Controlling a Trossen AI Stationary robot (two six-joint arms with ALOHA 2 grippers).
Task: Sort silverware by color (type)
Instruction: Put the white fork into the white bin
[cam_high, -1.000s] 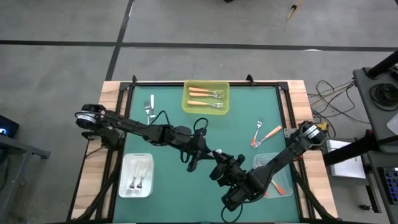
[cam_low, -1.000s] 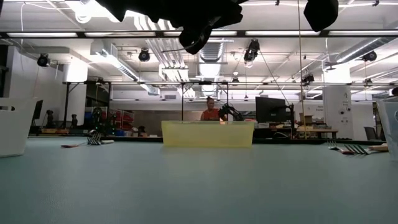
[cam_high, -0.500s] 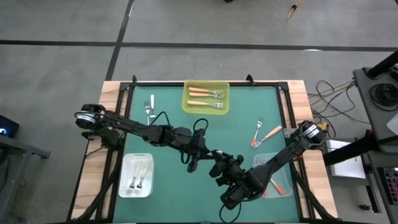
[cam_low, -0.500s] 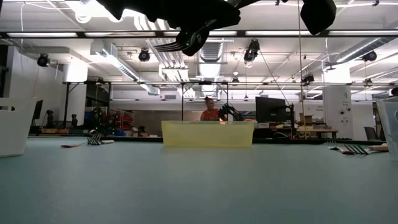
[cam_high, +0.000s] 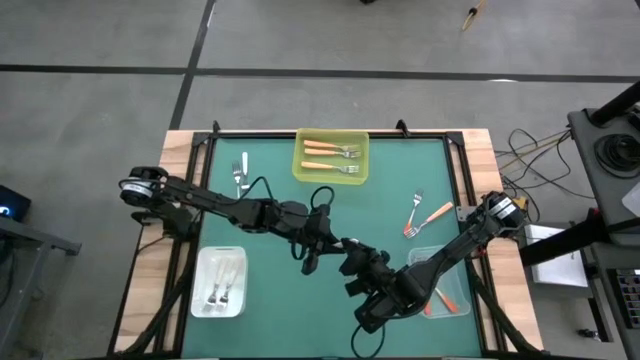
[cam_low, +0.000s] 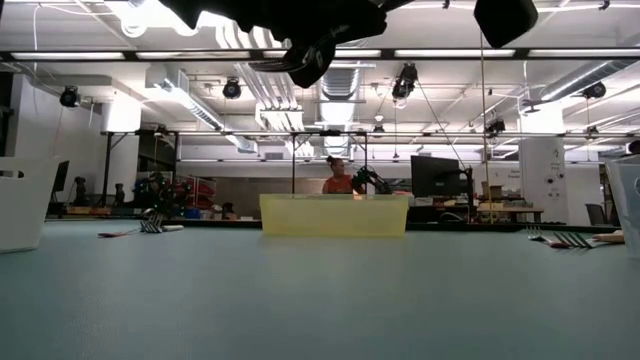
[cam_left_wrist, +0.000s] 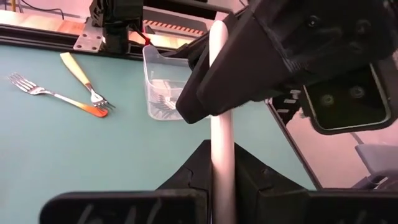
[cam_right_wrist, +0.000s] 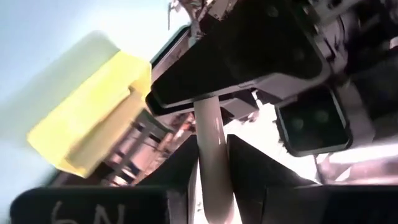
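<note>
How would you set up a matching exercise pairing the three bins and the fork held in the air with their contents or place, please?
1. yellow bin
2. white bin
3. clear bin
4. held white fork

A. holds a red-orange fork
B. between the left gripper and the right gripper
C. holds light orange forks
D. holds white forks

Pairs: 1-C, 2-D, 3-A, 4-B.

Mid-table blocked: left gripper (cam_high: 322, 243) and right gripper (cam_high: 355, 262) meeting there. Open mat far right, short of loose forks (cam_high: 425, 215); yellow tray (cam_high: 331, 157) far centre.
</note>
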